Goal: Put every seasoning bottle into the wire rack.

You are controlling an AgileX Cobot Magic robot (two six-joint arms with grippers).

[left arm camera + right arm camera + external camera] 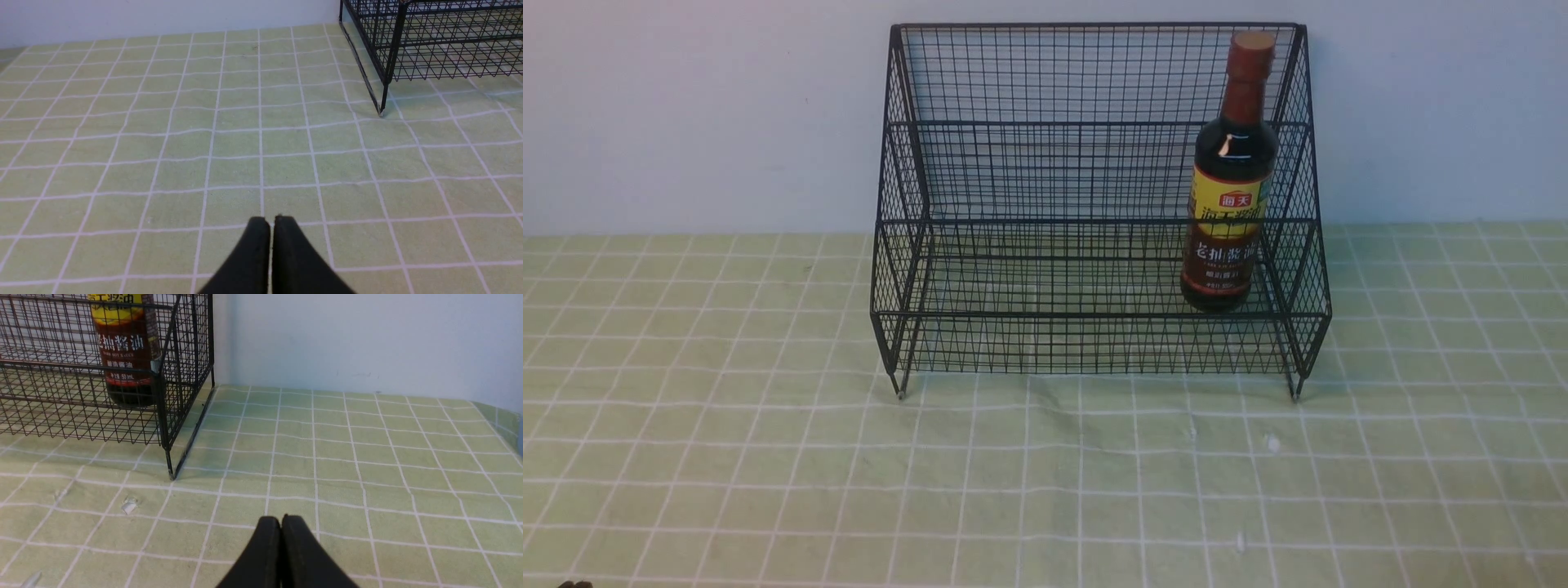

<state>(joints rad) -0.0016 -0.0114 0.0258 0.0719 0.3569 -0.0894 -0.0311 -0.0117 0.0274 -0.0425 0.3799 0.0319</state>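
The seasoning bottle, dark glass with a brown-red cap and a yellow and dark-red label, stands upright on the lower tier of the black wire rack, at its right end. Its lower part also shows in the right wrist view, behind the rack's mesh. My left gripper is shut and empty, low over the cloth, well in front and left of the rack's left foot. My right gripper is shut and empty, low over the cloth, in front and right of the rack. Neither gripper shows in the front view.
A green cloth with a white grid covers the table. A pale wall stands right behind the rack. Small white specks lie on the cloth near the rack's right foot. The table's right edge shows in the right wrist view.
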